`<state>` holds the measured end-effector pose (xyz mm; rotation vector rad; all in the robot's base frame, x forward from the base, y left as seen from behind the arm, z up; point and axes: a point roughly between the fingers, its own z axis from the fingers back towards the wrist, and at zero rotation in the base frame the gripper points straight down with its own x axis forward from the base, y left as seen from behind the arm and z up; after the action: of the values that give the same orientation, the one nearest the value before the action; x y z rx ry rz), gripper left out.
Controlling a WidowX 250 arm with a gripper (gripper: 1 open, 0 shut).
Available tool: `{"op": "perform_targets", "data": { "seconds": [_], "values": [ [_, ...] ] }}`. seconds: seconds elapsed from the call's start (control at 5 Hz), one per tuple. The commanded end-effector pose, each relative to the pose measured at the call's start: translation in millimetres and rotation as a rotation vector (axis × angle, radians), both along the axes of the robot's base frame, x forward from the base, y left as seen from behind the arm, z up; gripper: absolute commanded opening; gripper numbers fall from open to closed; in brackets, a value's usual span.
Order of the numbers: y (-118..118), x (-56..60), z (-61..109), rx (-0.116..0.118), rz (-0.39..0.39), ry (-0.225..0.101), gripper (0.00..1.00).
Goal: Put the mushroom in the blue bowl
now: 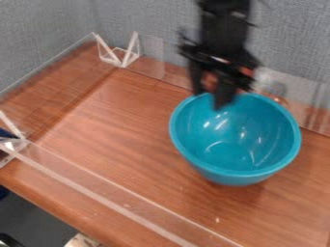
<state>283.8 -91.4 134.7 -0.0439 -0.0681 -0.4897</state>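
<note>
The blue bowl [236,137] stands on the right side of the wooden table [91,125], and nothing lies inside it. My gripper [223,94] hangs fingers-down over the bowl's far left rim, blurred by motion. Its dark fingers are shut, and a small reddish-brown smudge between the tips looks like the mushroom [229,89]. No mushroom lies on the table or in the bowl.
Clear plastic walls [77,178] run along the table's front and back edges. A white wire stand [119,48] sits at the back left corner. A small white object [11,137] pokes in at the left edge.
</note>
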Motion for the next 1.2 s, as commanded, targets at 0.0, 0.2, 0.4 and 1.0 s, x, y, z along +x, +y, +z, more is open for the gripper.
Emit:
{"op": "perform_targets", "data": {
  "seconds": [0.0, 0.2, 0.4, 1.0],
  "values": [
    [-25, 2.3, -4.4, -0.022, -0.046, -0.029, 0.00],
    [-18, 2.1, -27.1, -0.026, -0.033, 0.007, 0.00],
    [-11, -0.2, -39.9, -0.022, -0.037, 0.024, 0.00],
    [-7, -0.7, -36.3, -0.025, -0.010, 0.017, 0.00]
  ]
}}
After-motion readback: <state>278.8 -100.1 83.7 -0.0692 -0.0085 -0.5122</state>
